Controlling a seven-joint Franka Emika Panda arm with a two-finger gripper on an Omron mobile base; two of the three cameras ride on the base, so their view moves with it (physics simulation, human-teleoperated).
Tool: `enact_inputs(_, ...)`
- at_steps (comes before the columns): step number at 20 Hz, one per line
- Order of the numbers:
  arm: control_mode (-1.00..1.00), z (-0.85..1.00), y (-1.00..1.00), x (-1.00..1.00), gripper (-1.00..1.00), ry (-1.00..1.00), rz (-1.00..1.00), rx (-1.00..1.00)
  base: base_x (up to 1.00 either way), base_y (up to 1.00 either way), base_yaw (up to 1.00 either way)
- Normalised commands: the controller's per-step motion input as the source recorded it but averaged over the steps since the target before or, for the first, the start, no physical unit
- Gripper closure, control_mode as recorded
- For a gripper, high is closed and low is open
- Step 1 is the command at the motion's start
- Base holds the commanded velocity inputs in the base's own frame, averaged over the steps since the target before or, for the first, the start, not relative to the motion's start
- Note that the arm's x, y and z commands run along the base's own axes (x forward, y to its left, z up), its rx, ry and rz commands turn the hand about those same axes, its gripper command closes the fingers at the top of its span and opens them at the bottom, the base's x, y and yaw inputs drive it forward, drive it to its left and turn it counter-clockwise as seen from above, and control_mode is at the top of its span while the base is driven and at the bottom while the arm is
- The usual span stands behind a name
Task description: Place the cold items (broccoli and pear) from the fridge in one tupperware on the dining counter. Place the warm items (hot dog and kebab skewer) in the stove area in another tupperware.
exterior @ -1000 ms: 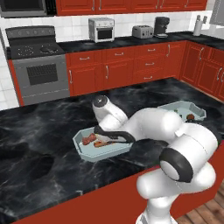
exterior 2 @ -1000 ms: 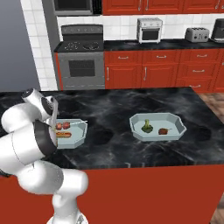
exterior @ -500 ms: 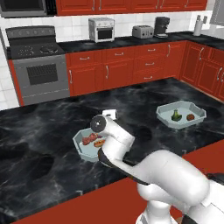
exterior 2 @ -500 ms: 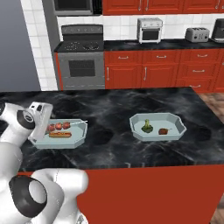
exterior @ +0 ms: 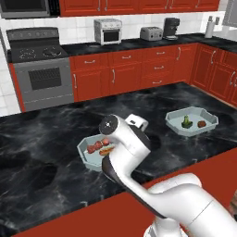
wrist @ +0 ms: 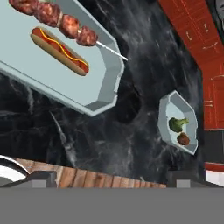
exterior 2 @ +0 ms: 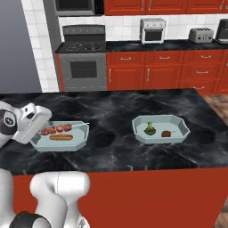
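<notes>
Currently the gripper (wrist: pixel 109 177) is being held wide apart and empty above the black counter (wrist: pixel 131 144). Just beyond it, the hot dog (wrist: pixel 59 51) and kebab skewer (wrist: pixel 57 22) are being carried in the near tupperware (wrist: pixel 103 94). Well apart, the broccoli (wrist: pixel 176 124) and pear (wrist: pixel 183 139) are being kept in the second tupperware (wrist: pixel 165 114). Farther off, the stove (exterior: pixel 39 69), toaster oven (exterior: pixel 107 31) and toaster (exterior: pixel 150 33) are being backed by a white tiled wall.

Black marbled counter (exterior 2: pixel 111 111) — pale-blue tupperware (exterior 2: pixel 182 132)

Bare black counter (exterior 2: pixel 111 142) lies between the two tubs (exterior 2: pixel 60 136) (exterior 2: pixel 160 129); the robot's own arm (exterior: pixel 122 148) crowds the left tub.
</notes>
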Motion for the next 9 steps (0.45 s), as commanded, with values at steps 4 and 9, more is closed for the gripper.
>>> enact_inputs(4, -1.0, 0.45, -0.35, -0.97, -1.0, -0.5, -0.24, 0.25, 0.0, 0.0, 0.0)
enact_inputs(9, -1.0, 0.58, -0.4, -0.95, -1.0, -0.39, -0.17, 0.35, 0.0, 0.0, 0.0)
